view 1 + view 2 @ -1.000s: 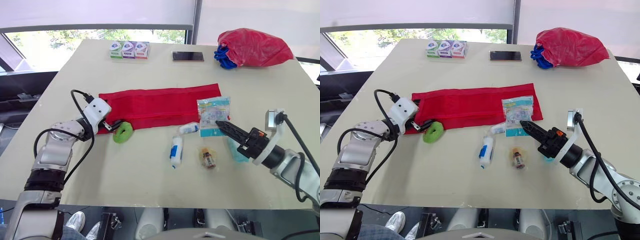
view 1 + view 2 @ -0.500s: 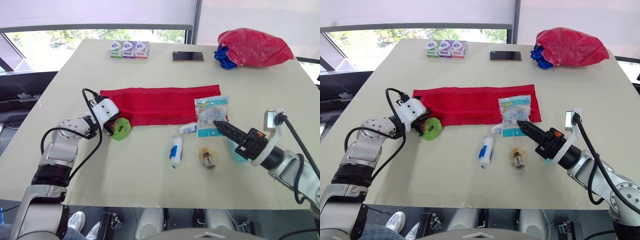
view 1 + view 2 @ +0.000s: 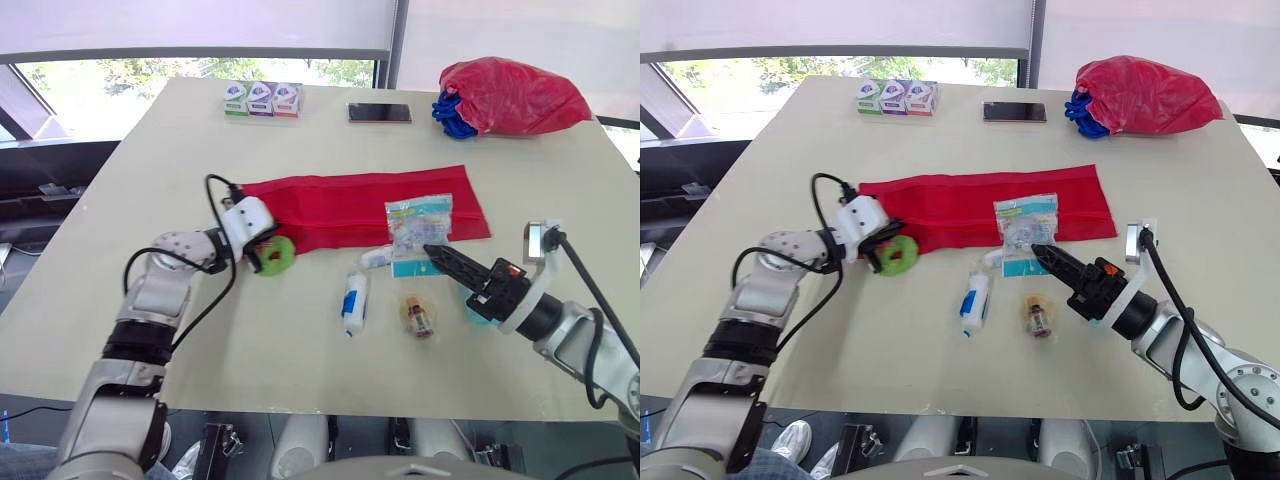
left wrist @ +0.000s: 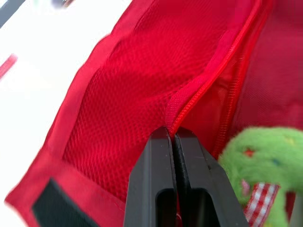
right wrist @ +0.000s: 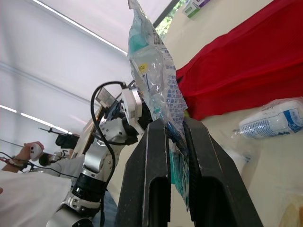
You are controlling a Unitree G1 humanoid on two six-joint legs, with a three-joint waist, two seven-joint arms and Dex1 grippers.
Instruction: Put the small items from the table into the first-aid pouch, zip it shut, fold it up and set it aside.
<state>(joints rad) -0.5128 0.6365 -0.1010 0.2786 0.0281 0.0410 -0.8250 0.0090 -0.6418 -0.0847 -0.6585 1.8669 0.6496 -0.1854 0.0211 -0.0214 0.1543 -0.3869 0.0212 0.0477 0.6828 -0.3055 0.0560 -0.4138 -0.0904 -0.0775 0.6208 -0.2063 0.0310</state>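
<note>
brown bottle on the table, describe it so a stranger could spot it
Find the long red pouch lying across the middle of the table. Just on the robot's side of its right half lie a few small items; the bottle sits right of the white-and-blue tube. It is the only brown one.

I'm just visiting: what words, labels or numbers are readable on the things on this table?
No text reads clearly.
Three boxes: printed fronts, too small to read.
Packet: yellow sticker and print, too blurred to read.
Tube: blue label, too small to read.
Vial: label too small to read.
Pouch: no writing seen.
</note>
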